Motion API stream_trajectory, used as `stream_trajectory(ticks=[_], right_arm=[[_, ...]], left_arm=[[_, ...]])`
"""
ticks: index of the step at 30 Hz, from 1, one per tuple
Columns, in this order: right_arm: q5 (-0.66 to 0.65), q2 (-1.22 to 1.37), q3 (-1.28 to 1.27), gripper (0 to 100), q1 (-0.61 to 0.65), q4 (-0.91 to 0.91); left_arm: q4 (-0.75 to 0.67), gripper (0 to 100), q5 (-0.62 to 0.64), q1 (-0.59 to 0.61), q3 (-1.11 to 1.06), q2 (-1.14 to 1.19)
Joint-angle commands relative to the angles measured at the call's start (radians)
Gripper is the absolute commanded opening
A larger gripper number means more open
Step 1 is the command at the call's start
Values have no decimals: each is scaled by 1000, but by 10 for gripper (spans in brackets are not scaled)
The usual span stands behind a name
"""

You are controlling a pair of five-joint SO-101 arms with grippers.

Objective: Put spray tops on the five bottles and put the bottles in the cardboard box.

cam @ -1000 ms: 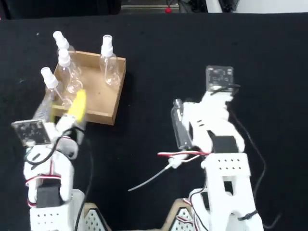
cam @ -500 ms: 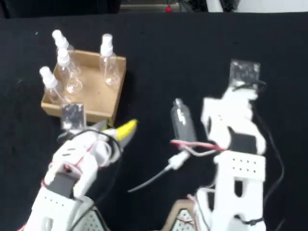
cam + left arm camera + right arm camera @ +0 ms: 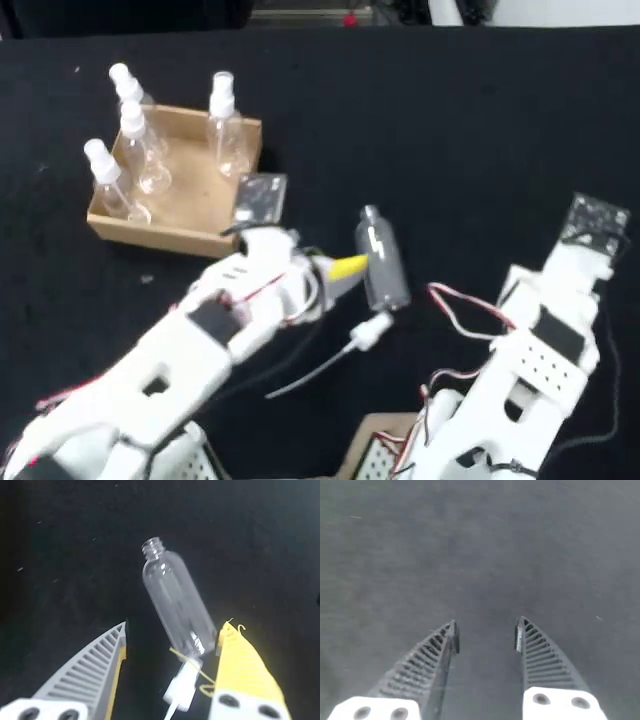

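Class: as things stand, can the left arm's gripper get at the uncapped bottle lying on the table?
Probably yes: the left gripper is open, the uncapped bottle lies just ahead of it, and nothing stands between them. The loose spray top beside it might get nudged.

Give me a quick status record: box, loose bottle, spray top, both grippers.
cardboard box: holds four bottles, upright, tops on
fifth bottle: lying on the table outside the box, neck bare
spray top: loose on the table by that bottle's base end, tube trailing
left gripper: open, a finger on either side of the bottle's base end
right gripper: open, over bare table
remaining: cap the fifth bottle, then box it
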State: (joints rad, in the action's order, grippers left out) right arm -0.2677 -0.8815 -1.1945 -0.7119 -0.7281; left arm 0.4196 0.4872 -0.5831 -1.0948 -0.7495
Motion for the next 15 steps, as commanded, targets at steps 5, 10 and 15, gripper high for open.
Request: stream_trajectory(ticks=[5,10,15], right_arm=[[-41,-15,-38,180,-98,83],[-41,-18,-53,180,-100,81],[-41,-15,-53,180,-98,81]], left_arm=[[-97,284,186,-58,421,506],[-97,284,262,-64,581,703],[-104,284,261,-45,644,784]])
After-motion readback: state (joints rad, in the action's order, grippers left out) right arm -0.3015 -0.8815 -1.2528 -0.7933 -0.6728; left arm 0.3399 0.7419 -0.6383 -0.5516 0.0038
